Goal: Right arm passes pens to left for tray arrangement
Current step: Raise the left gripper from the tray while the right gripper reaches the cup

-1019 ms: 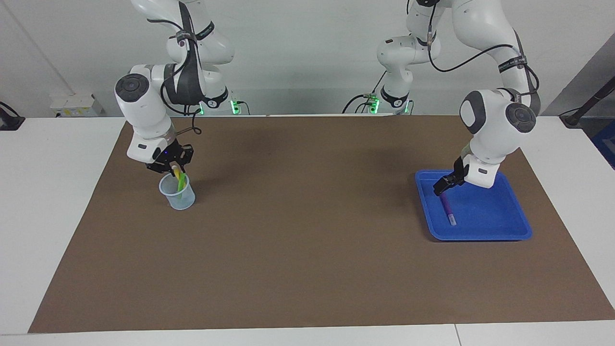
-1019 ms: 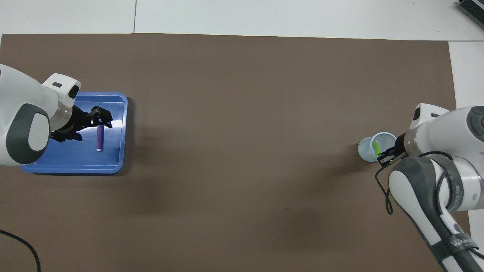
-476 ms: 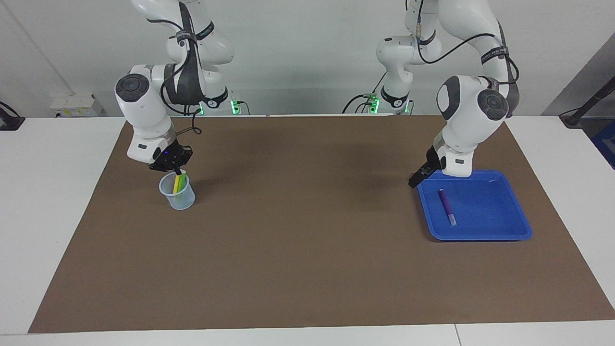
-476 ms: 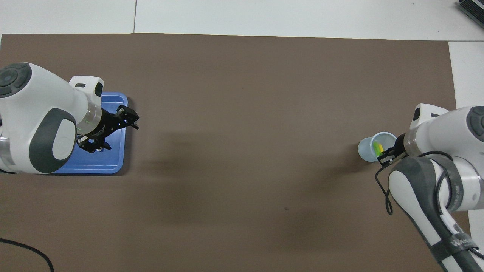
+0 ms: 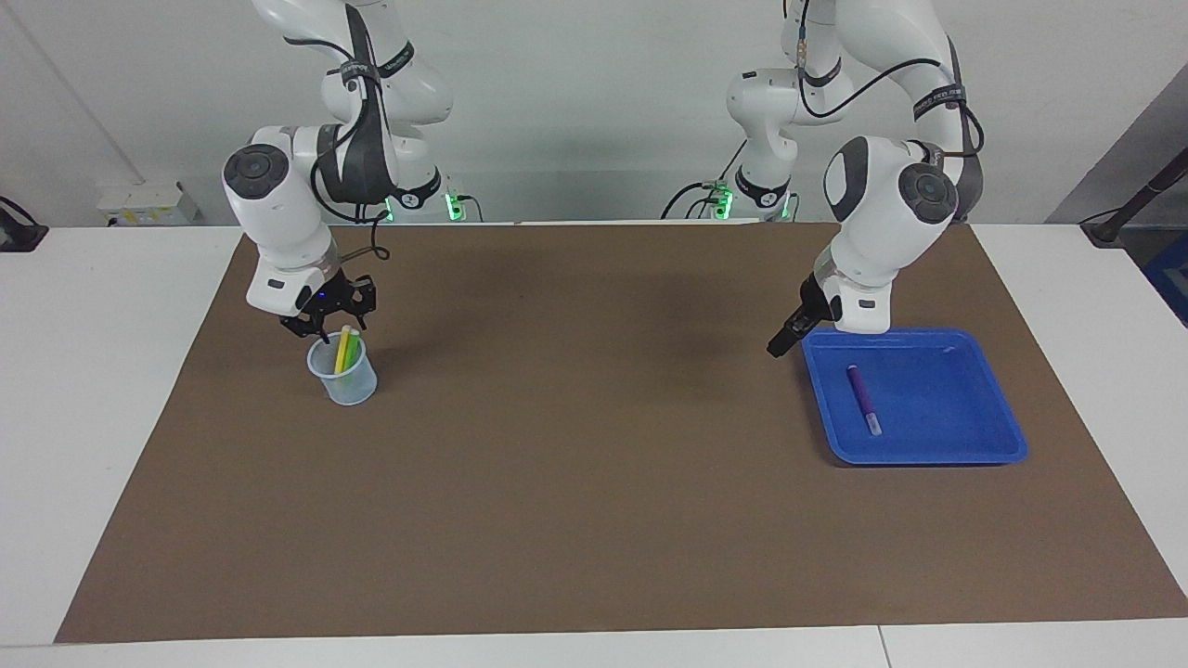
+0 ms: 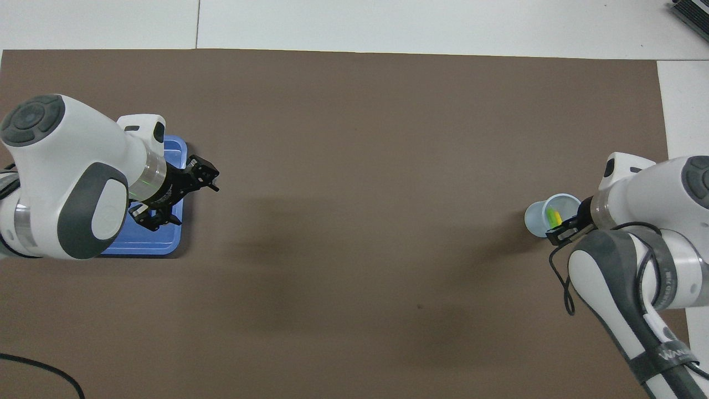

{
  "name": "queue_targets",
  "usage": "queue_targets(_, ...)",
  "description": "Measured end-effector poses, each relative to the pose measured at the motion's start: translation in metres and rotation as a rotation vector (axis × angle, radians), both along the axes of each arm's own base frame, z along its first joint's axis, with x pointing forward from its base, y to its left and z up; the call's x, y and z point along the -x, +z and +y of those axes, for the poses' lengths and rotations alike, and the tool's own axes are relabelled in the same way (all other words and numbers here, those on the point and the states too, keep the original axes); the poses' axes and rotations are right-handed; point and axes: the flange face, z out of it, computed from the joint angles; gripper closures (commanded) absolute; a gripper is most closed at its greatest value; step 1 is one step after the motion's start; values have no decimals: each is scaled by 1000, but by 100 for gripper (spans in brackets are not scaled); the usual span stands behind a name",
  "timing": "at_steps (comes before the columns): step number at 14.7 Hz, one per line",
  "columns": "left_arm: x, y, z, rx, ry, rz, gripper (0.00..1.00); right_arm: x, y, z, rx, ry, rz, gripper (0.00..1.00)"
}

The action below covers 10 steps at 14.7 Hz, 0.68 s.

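Purple pen [image 5: 862,399] in blue tray [image 5: 965,452], right gripper [image 5: 335,321] over cup [image 5: 345,380]

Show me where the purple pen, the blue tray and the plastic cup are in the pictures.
purple pen [image 5: 862,399]: facing view, middle of its barrel.
blue tray [image 5: 937,399]: facing view, bare floor beside the pen.
plastic cup [image 5: 351,385]: facing view, its front wall.

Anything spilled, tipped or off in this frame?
Nothing stands out. The cup is upright with the yellow pen and green pen standing in it. The purple pen lies flat in the blue tray. The right claw hangs above the cup, and the left claw, open, is beside the tray's edge.
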Motion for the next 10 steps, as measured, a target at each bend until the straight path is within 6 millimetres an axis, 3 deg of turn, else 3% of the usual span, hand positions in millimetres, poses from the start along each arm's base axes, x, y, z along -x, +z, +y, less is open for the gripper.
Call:
queue_targets(5,12,0,-40,-14,39,13,0,-1,-6,0,-1,0,10,43)
queue_targets(10,23,0,-72,-22,47,21,0,-1,-7,0,7,6,9,75)
